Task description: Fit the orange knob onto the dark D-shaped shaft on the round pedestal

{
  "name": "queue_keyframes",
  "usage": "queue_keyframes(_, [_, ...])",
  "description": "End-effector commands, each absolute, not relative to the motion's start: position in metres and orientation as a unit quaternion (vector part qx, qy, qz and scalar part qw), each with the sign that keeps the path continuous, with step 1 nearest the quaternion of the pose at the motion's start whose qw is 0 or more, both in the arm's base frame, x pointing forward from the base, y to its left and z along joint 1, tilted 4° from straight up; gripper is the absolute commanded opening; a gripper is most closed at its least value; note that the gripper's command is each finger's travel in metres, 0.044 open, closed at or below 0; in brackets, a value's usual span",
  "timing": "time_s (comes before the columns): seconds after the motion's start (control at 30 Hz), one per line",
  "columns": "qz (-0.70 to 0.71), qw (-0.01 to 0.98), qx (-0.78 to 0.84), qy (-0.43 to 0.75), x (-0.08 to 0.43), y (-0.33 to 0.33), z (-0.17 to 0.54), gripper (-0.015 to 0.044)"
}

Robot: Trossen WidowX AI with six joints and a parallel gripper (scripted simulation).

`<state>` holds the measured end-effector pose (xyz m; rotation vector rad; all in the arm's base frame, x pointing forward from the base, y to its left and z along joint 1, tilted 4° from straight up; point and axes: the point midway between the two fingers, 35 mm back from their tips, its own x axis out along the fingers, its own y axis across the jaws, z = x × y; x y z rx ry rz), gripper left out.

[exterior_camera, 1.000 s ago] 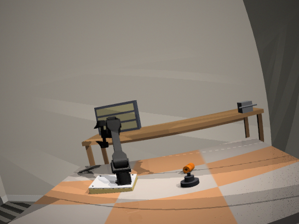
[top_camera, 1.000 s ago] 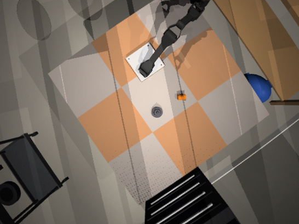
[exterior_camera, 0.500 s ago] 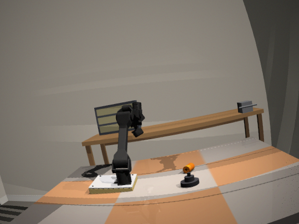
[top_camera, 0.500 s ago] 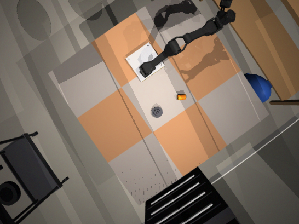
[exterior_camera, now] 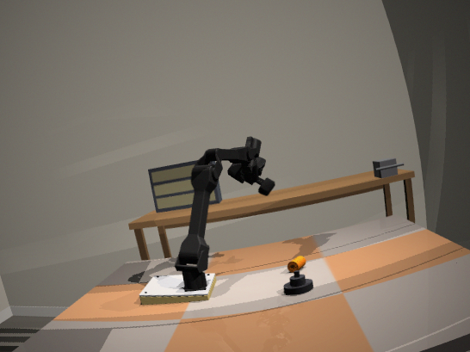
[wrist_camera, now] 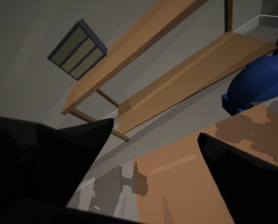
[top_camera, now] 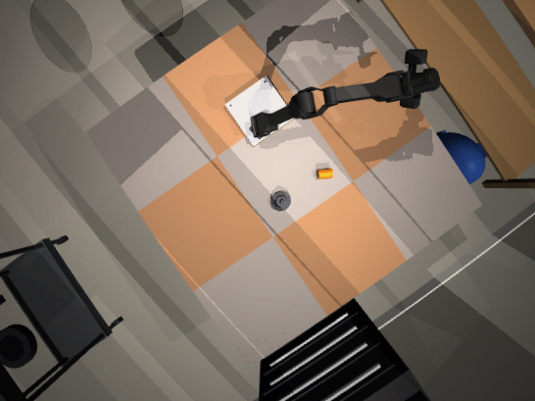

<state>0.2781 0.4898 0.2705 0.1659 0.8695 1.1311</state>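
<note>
The orange knob (top_camera: 324,174) (exterior_camera: 297,263) lies on its side on the checkered table, apart from the pedestal. One round end with a dark hole faces the exterior view; the hole's flat side cannot be made out. The dark round pedestal (top_camera: 273,205) (exterior_camera: 298,288) stands upright with its short shaft (top_camera: 281,200) (exterior_camera: 297,273) bare; the shaft's flat side cannot be seen. My gripper (top_camera: 413,78) (exterior_camera: 260,164) (wrist_camera: 155,129) is open and empty, raised high above the table and well away from both knob and pedestal. The wrist view shows neither of them.
The arm's white base plate (top_camera: 246,105) (exterior_camera: 163,288) sits on the table. A long wooden bench (top_camera: 456,45) (exterior_camera: 318,190) (wrist_camera: 170,90) stands beyond the table, with a blue round object (top_camera: 465,158) (wrist_camera: 257,85) near it. A black slatted unit (top_camera: 338,359) stands past another table edge.
</note>
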Motion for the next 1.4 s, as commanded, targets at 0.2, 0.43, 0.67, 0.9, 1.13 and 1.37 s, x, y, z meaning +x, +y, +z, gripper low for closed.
queue_keyframes(0.2, [0.416,0.825,-0.101,0.370,0.350,0.339,0.293,0.0440])
queue_keyframes(0.43, [0.343,0.827,-0.219,0.388,0.361,0.231,0.306,0.0440])
queue_keyframes(0.67, [0.296,0.779,-0.344,0.433,0.337,0.125,0.319,0.0440])
queue_keyframes(0.9, [0.285,0.744,-0.392,0.460,0.317,0.082,0.325,0.0440])
queue_keyframes(1.13, [0.285,0.741,-0.389,0.468,0.321,0.082,0.316,0.0440])
queue_keyframes(1.37, [0.283,0.704,-0.358,0.544,0.349,0.082,0.217,0.0440])
